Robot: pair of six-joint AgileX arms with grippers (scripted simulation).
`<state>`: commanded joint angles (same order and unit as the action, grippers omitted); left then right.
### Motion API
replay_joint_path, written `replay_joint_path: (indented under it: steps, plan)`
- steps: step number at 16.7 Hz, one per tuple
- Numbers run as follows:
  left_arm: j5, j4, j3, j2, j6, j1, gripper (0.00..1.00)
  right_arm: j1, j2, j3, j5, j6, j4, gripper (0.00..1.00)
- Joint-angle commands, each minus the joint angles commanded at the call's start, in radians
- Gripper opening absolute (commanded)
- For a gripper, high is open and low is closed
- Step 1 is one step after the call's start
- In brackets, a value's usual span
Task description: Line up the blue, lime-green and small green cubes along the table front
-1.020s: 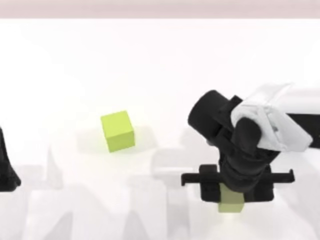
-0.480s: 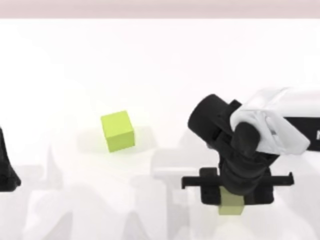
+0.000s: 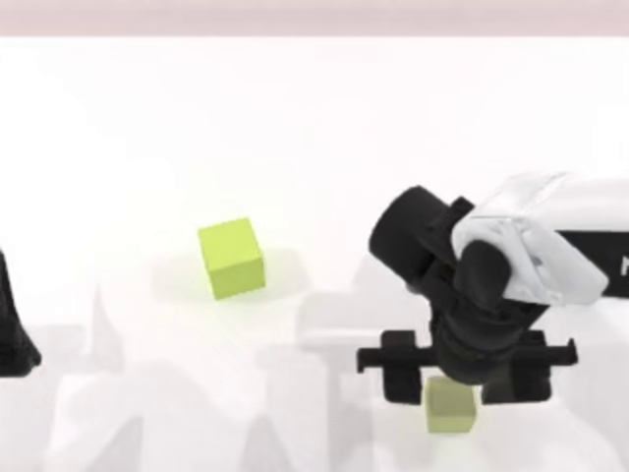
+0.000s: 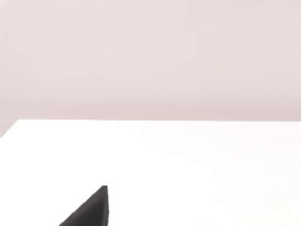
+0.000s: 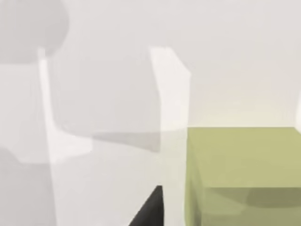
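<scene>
**Small green cube at the front of the table, right gripper over it**

Small green cube [image 3: 451, 405]: we record it resting flat on the white table [image 3: 295, 128], close to the front edge and right of centre. In our right wrist view the same cube [image 5: 242, 174] fills the near corner, one dark fingertip [image 5: 149, 209] standing just beside it with a sliver of table between.

Right gripper [image 3: 450, 366]: ours sits directly above the cube's rear edge, fingers spread wide to either side and parted from the cube's faces; it holds nothing.

Lime-green cube [image 3: 231, 258]: we list it on the table left of centre, farther from the front edge than the small green cube and well apart from it, turned slightly askew.

Left gripper [image 3: 14, 329]: parked at the table's left edge, mostly out of the top view. Whether its jaws are open or closed we cannot tell; our left wrist view shows only bare table and one dark tip.
</scene>
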<state>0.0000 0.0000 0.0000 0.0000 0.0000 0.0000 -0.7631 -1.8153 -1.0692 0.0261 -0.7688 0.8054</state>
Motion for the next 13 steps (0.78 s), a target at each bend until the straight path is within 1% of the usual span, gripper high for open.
replay_joint_path:
  steps: [1, 2, 11, 13]
  plan:
    - [0.000, 0.000, 0.000, 0.000, 0.000, 0.000, 1.00, 0.000, 0.000, 0.000, 0.000, 0.000, 0.000, 0.98]
    - [0.000, 0.000, 0.000, 0.000, 0.000, 0.000, 1.00, 0.000, 0.000, 0.000, 0.000, 0.000, 0.000, 1.00]
    - [0.000, 0.000, 0.000, 0.000, 0.000, 0.000, 1.00, 0.000, 0.002, -0.003, 0.000, 0.000, 0.004, 1.00]
    - [0.000, 0.000, 0.000, 0.000, 0.000, 0.000, 1.00, -0.004, 0.013, -0.031, 0.001, -0.001, 0.042, 1.00]
